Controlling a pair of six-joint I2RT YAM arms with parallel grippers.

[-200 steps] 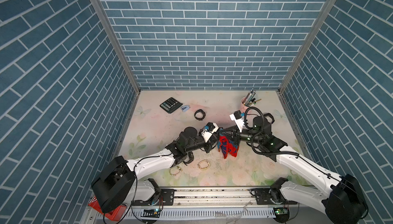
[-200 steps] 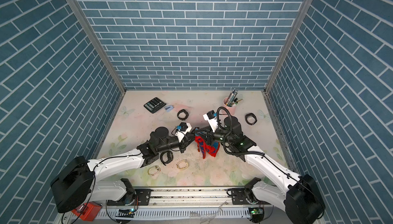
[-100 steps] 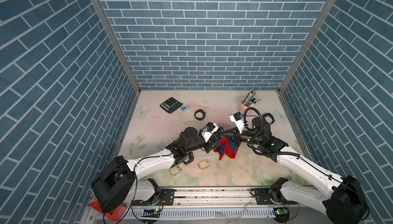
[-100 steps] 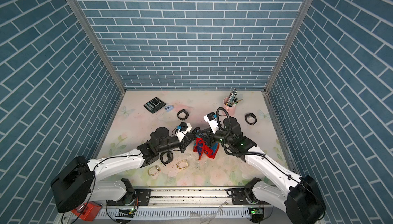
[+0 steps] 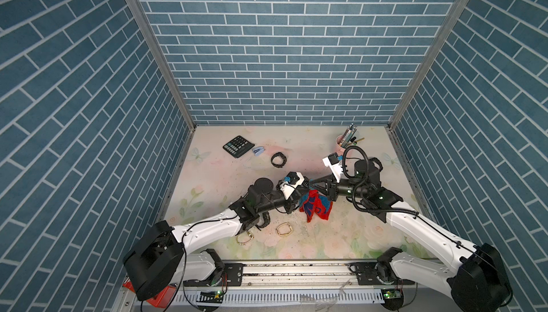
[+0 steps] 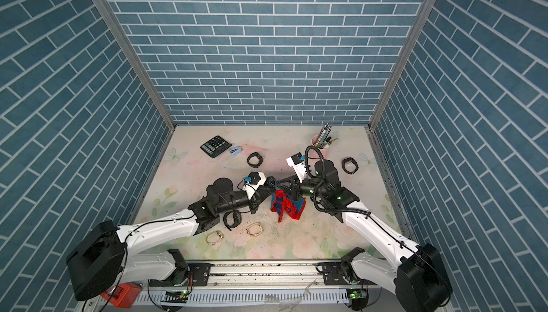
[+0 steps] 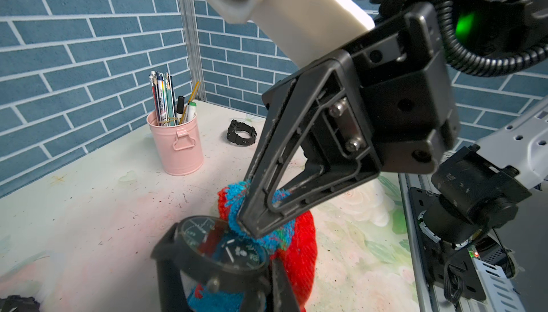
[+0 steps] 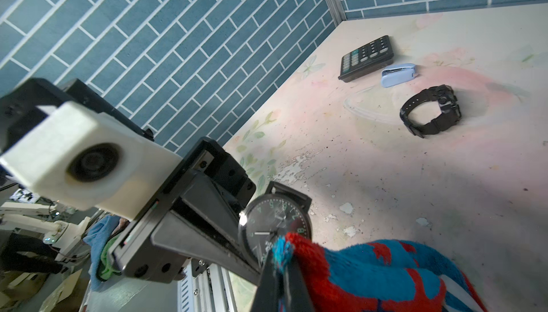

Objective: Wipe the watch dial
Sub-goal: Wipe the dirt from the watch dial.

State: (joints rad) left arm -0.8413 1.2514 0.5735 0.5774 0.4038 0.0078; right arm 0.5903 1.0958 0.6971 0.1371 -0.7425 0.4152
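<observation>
Twin high top views down over the whole table (image 5: 341, 236) — wrist views close-up, opposed, watch (image 7: 221, 245) common to both.

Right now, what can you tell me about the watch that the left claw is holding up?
The watch has a round, dark dial under shiny glass, with pale numerals and hands, set in a black case; its strap is mostly hidden. It is held in the air, gripped by the left claw, with the dial turned toward the right claw. A fluffy red and blue cloth, pinched in the right claw, touches the edge of the glass, which shows a red reflection.
</observation>
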